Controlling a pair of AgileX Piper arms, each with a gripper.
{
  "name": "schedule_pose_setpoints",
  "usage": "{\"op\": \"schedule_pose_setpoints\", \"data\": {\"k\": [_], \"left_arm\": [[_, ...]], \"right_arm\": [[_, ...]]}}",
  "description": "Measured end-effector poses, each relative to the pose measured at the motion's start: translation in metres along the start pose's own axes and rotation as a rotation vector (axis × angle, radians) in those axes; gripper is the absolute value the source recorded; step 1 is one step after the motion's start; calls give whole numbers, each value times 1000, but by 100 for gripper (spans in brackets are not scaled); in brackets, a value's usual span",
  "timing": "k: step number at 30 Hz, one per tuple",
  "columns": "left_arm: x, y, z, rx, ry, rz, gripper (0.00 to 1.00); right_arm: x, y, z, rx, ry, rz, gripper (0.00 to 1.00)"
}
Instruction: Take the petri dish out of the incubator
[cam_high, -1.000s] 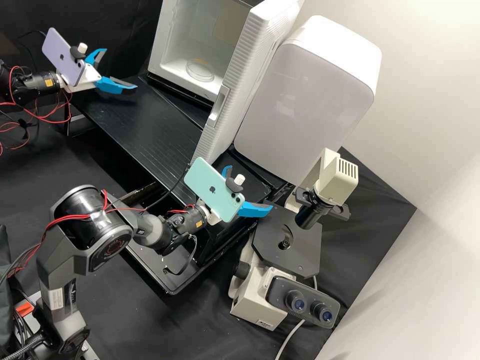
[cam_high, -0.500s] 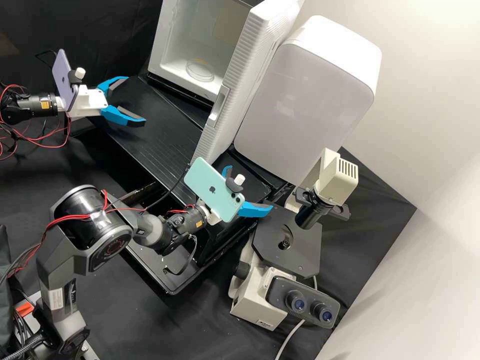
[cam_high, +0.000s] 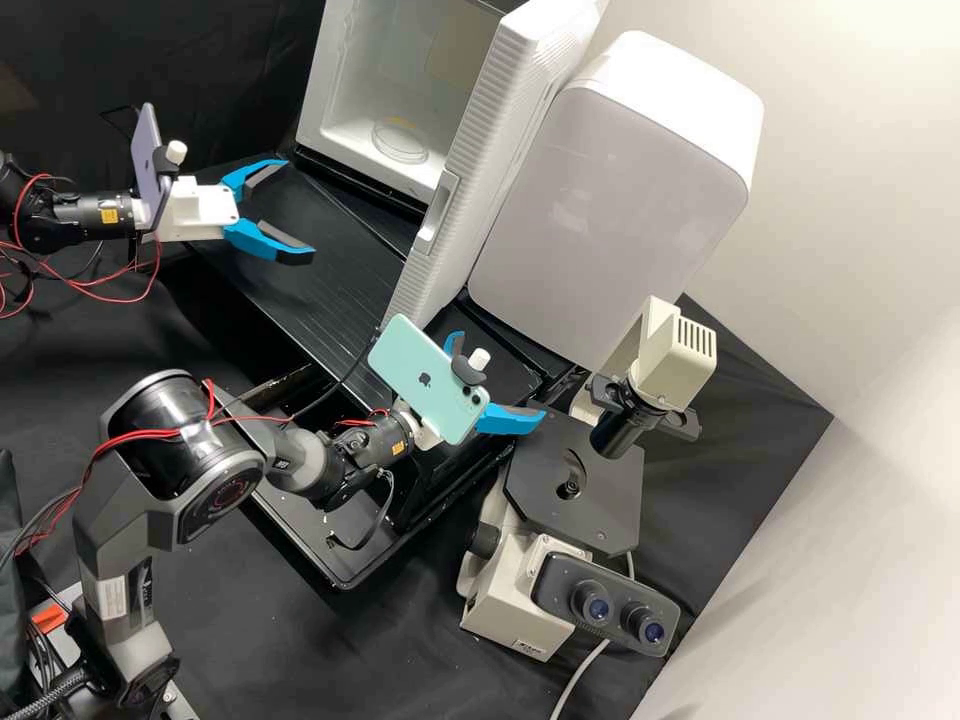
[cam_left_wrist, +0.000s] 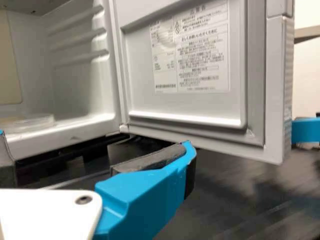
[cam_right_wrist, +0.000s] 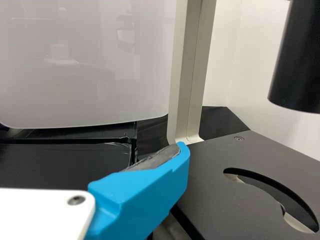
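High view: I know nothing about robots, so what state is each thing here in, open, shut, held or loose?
incubator door, swung open.
petri dish, lying flat inside the incubator, not held.
left gripper, open, holding nothing, over the bench in front of the incubator.
right gripper, open, holding nothing, by the microscope stage.

Bright, even light; faint reflections on the front of the closed white box beside the incubator.
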Motion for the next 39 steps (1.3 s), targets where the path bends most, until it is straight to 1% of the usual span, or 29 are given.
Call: {"op": "schedule_pose_setpoints", "data": {"k": [5, 8, 10, 11, 18, 20, 23, 27, 30, 32, 35, 39], "left_arm": [[24, 6, 0, 2, -4, 24, 100], [38, 7, -2, -2, 5, 11, 100], [50, 9, -4, 1, 8, 1, 100], [56, 11, -5, -4, 14, -4, 100], [87, 23, -16, -6, 46, 0, 100], [96, 25, -22, -16, 73, -3, 100], [103, 29, -28, -27, 101, -11, 100], [111, 35, -37, -36, 132, -5, 100], [116, 35, -43, -57, 160, -8, 100], [120, 36, -46, -64, 174, -7, 100], [125, 36, -47, -76, 188, -30, 100], [132, 40, -48, -87, 198, -36, 100]], "right_arm": [[0, 0, 0, 0, 0, 0, 100], [0, 0, 0, 0, 0, 0, 100], [0, 0, 0, 0, 0, 0, 100], [0, 0, 0, 0, 0, 0, 100], [0, 0, 0, 0, 0, 0, 100], [0, 0, 0, 0, 0, 0, 100], [0, 0, 0, 0, 0, 0, 100], [0, 0, 0, 0, 0, 0, 100], [0, 0, 0, 0, 0, 0, 100], [0, 0, 0, 0, 0, 0, 100], [0, 0, 0, 0, 0, 0, 100], [0, 0, 0, 0, 0, 0, 100]]}}
